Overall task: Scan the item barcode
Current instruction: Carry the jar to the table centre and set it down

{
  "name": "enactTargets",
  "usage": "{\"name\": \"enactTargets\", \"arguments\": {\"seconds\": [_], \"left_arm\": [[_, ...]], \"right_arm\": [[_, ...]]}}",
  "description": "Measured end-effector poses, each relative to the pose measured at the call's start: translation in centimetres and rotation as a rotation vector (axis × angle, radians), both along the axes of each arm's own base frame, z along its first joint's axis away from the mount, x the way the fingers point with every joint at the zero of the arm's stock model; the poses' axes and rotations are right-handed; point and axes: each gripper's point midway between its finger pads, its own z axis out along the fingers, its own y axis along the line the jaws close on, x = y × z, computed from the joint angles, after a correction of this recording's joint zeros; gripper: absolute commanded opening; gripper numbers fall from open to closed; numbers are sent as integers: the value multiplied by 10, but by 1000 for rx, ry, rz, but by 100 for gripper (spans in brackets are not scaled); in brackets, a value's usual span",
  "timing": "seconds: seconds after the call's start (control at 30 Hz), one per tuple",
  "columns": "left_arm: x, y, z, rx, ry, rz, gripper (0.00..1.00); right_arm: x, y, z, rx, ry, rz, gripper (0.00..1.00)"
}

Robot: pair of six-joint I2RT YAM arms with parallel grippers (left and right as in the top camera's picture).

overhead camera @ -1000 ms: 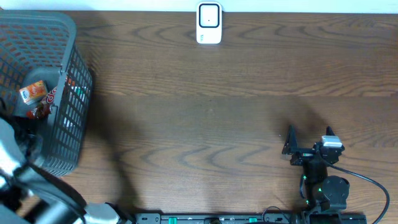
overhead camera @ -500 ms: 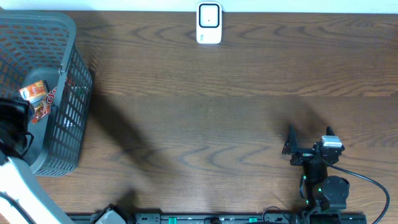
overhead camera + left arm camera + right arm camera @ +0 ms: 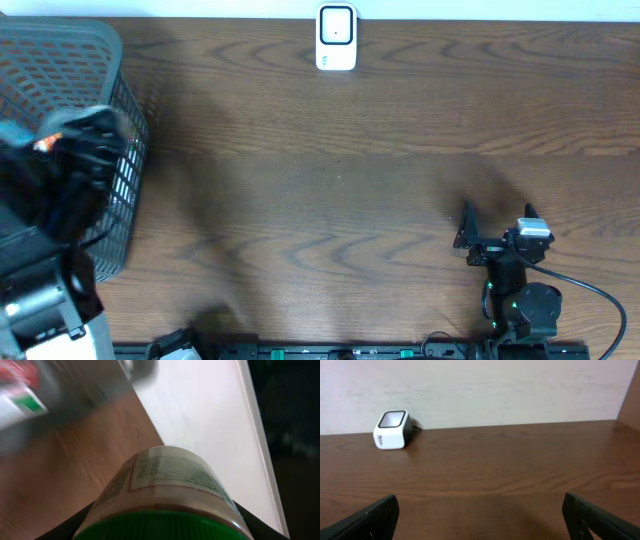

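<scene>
Left gripper point(image 3: 85, 145) has swung up out of the basket point(image 3: 60, 45), jaws half closed on a green-capped bottle point(image 3: 167, 492). Item picked, so the scanner point(image 3: 336, 38) looks next. Right gripper point(image 3: 497, 214) is wide open, empty.

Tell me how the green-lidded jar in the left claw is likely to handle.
The jar looks round-bodied, so on its side it would probably roll. Its glossy label suggests a smooth, possibly slippery surface. It seems rigid, with a wide green lid, so it likely won't flex when gripped.
</scene>
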Motion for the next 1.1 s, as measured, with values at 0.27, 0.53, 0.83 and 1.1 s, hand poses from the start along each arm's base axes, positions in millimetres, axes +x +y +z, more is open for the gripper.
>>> {"name": "enactTargets", "arguments": {"seconds": [0.27,0.53,0.83,1.1], "left_arm": [[22,-90,-51,34,202,-237,64],[45,-159,-136,155,461,-268,64],[57,-215,-239,211,674,-173,64],[52,-236,-302,159,790,-26,63]], "right_arm": [[0,0,0,0,0,0,99],[0,0,0,0,-1,0,99],[0,0,0,0,0,0,99],[0,0,0,0,0,0,99]]}}
